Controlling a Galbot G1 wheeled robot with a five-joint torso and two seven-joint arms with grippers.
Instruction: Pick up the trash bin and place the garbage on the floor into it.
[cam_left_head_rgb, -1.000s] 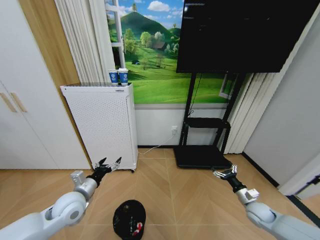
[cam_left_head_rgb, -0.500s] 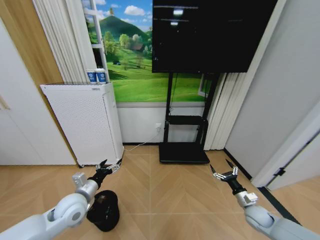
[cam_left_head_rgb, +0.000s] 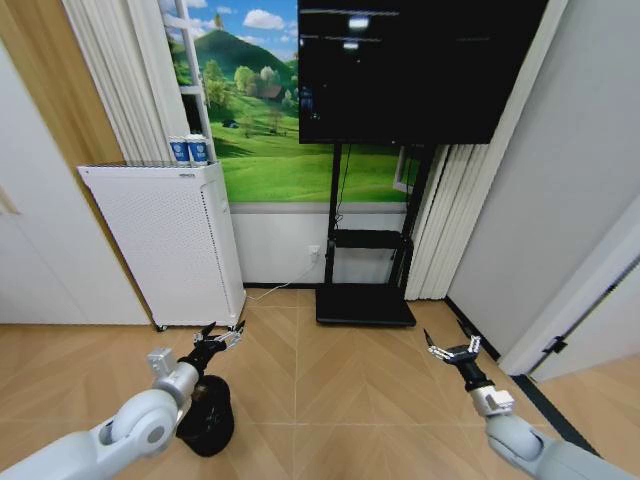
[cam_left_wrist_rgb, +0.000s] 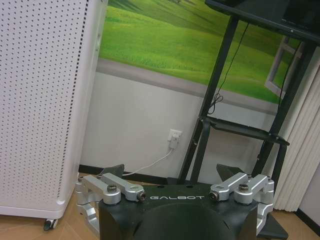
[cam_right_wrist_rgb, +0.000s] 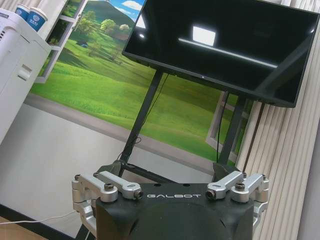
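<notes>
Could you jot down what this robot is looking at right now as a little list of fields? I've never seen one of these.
Room: wood floor, television on a black stand, landscape mural behind
Trash bin: black trash bin on the floor, partly hidden behind the left arm
Left gripper: left gripper open, held out above the bin
Right gripper: right gripper open, held out over bare floor
White cabinet: white perforated cabinet against the wall
Cups: two paper cups on top of the cabinet

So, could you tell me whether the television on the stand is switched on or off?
Off: the television screen is dark, showing merely ceiling-light reflections.
</notes>
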